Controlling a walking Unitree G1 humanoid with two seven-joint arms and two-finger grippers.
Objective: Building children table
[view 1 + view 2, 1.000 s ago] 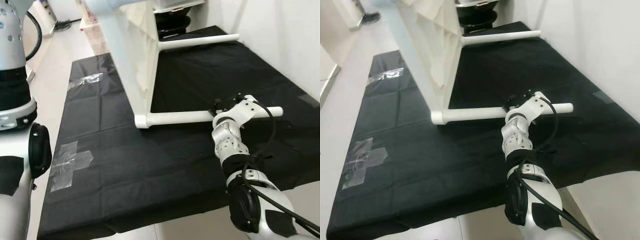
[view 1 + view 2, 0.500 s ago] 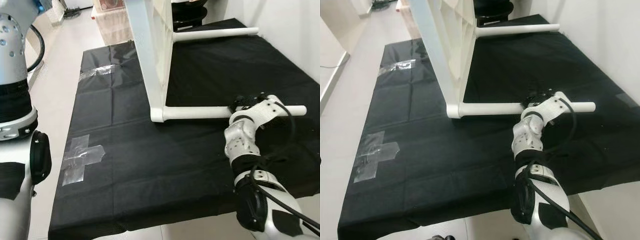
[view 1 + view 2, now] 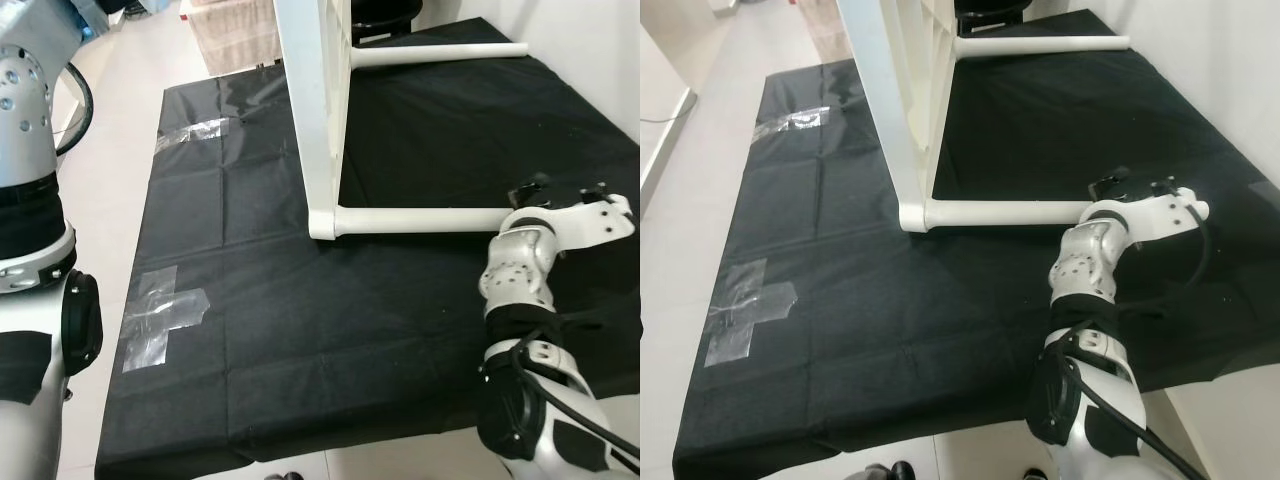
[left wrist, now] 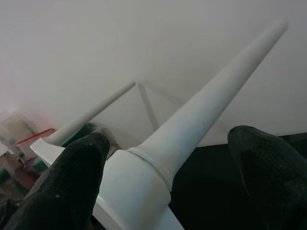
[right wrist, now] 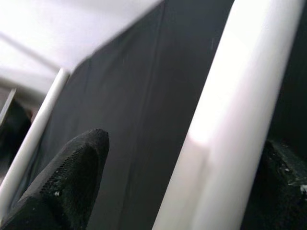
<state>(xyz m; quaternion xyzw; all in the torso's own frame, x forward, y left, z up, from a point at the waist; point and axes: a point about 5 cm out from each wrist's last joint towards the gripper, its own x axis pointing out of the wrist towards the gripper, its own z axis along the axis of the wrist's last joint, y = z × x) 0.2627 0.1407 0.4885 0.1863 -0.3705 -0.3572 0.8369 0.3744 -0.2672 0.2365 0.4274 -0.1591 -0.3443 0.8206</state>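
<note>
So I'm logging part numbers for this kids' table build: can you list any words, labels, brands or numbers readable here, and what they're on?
None can be read: the white table, its near leg, the black cloth, the clear tape and the right gripper show no lettering.

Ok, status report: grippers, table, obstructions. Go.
Right gripper open around the near table leg. Left gripper open beside an upper leg. Table on its side on black cloth. Nothing in the way.
</note>
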